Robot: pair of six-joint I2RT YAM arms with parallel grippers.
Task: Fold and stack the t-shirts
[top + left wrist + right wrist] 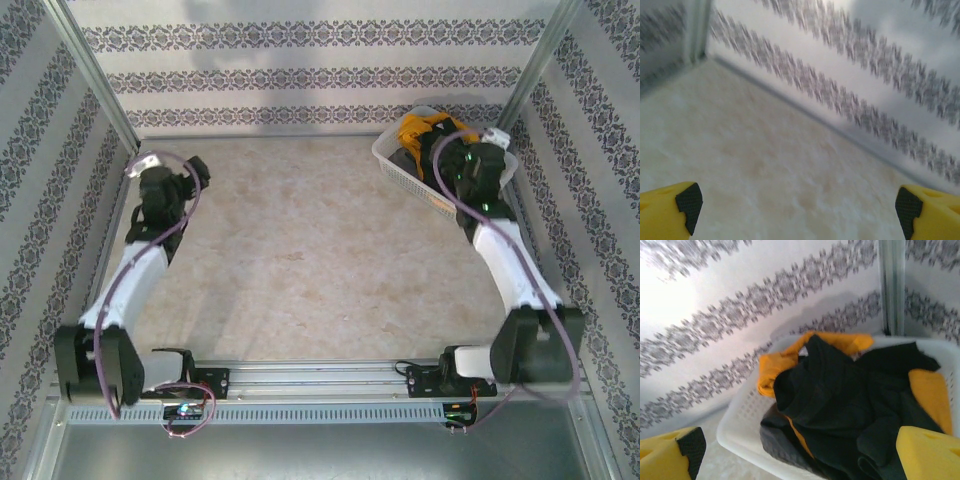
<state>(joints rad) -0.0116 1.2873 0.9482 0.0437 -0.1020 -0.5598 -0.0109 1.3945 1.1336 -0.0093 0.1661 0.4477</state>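
1. The left fingers point(662, 212) are spread wide. A yellow tip with a black ribbed pad sits at each lower corner of the left wrist view, with only bare tabletop point(765, 165) between them. They hold nothing.
2. The right fingers point(927, 452) are just as wide open and grip nothing. They hang over the basket point(742, 422). The right-hand tip overlaps dark cloth in the right wrist view, and it cannot be told whether it touches.
3. Both shirts lie crumpled in that basket, at the far right corner of the tabletop. The black t-shirt point(840, 400) is heaped on top. The mustard-yellow t-shirt point(772, 372) shows around it at the left, the far rim and the right.
4. From above, the right arm point(500, 250) covers much of the basket and most of the black cloth. Sleeves and collars cannot be made out in the heap. The basket's near edge is cut off at the bottom of the right wrist view.
5. The basket is white plastic with walls pierced by small lattice holes. The shirts are soft, matte and deeply creased. The tabletop is mottled beige, like marble. The wall point(300, 70) is pale with bands of dark ornament, blurred in both wrist views. A metal post point(892, 285) stands behind the basket.
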